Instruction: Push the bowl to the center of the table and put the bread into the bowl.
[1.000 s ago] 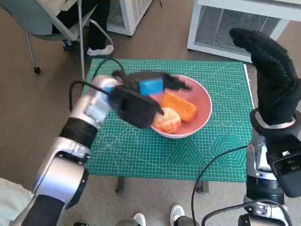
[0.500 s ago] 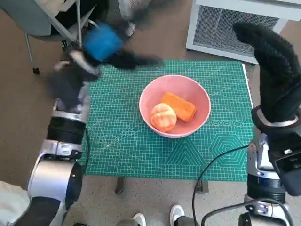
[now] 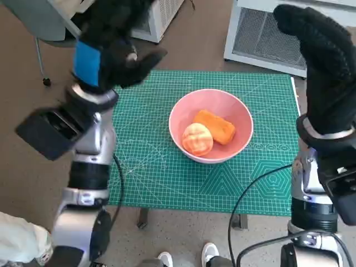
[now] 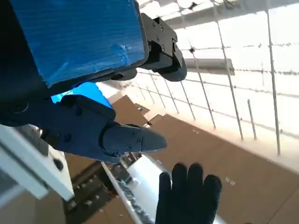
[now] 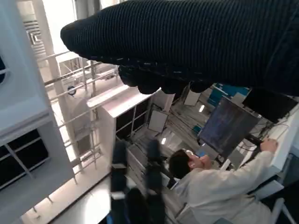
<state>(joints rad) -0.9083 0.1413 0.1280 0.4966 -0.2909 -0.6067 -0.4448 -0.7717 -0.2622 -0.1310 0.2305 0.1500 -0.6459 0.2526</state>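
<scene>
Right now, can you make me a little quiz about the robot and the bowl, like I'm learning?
1. True or false: the pink bowl is empty.
2. What lies under the bowl? A) green mat B) blue towel C) bare wood
3. Fill in: the right hand wears a black knitted ____.

Key:
1. False. Two pieces of bread lie inside, a round bun and an orange loaf.
2. A, the green mat.
3. Glove. Both it and the left hand are raised, holding nothing.

bowl (image 3: 211,125) – 1 | bread pieces (image 3: 197,139) (image 3: 214,126) – 2 | hands (image 3: 114,47) (image 3: 325,72) – 2
</scene>
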